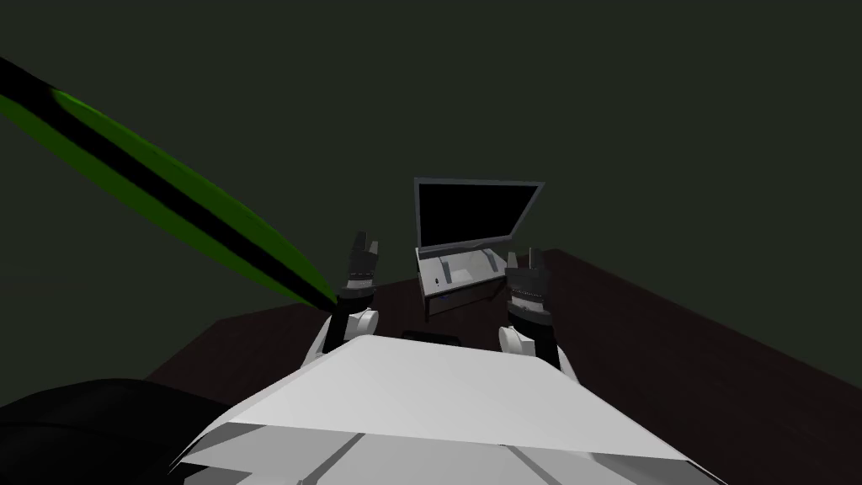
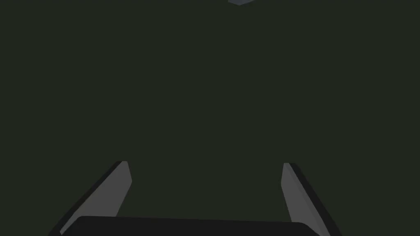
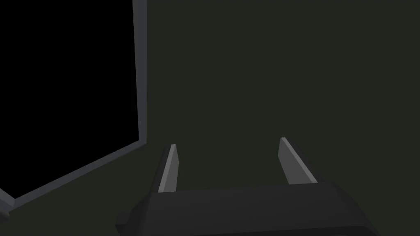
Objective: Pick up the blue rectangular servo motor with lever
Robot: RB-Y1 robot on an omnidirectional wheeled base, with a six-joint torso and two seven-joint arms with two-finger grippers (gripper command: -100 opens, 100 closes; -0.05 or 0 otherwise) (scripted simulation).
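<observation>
Quantities recorded were: one dark table (image 1: 673,354), one black screen (image 1: 471,210) in a grey frame, one grey base unit (image 1: 459,274), one green-and-black striped band (image 1: 168,185), two grippers: left gripper (image 1: 365,242), right gripper (image 1: 529,254).

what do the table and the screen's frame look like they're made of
Table: dark reddish-brown, matte and flat-shaded; maybe wood, but no grain shows, so that is a guess. Frame: plain blue-grey, even, no shine; could be plastic or painted metal, the look leaves it open. The screen it surrounds is pure black.
</observation>
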